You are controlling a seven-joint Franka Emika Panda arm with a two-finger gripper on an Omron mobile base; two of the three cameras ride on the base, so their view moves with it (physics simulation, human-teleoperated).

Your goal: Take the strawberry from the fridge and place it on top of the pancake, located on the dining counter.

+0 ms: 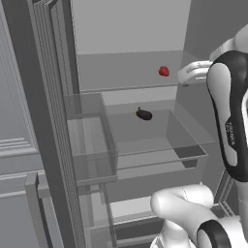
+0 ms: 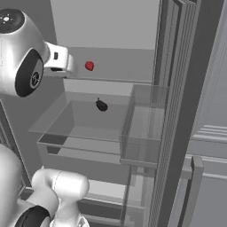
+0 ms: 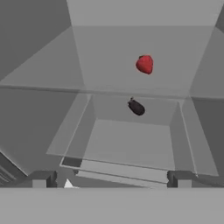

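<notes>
You are facing the open fridge (image 1: 131, 29), its pale grey interior taking up the middle of both base views. The left base view shows you the ribbed edge of its left door (image 1: 46, 121) with a clear door bin; the right base view gives you the matching right door (image 2: 177, 111) and its own bin instead.

Inside the fridge, a glass shelf (image 1: 128, 88) runs across the upper part, and below it sits a clear drawer (image 1: 160, 140) with see-through walls. The hand view looks down into that drawer from the front and shows you its floor and front lip, which the base views see only at a slant.

The arm (image 1: 232, 121) rises at the fridge's right side in the left base view and at its left side in the right base view, with the white hand held at shelf height, in front of the fridge.

The gripper (image 3: 111, 179) has its two dark finger tips (image 3: 41, 179) spread wide at the bottom of the hand view, with nothing between them. The base views show you the hand's white body but not these tips.

A small dark oblong vegetable (image 1: 144, 115) lies on a lower glass shelf, above the drawer, toward the back of the fridge.

The strawberry (image 1: 164, 71) sits on the upper glass shelf, above the vegetable and a little to its right, around the middle of the shelf and well apart from the finger tips.
</notes>
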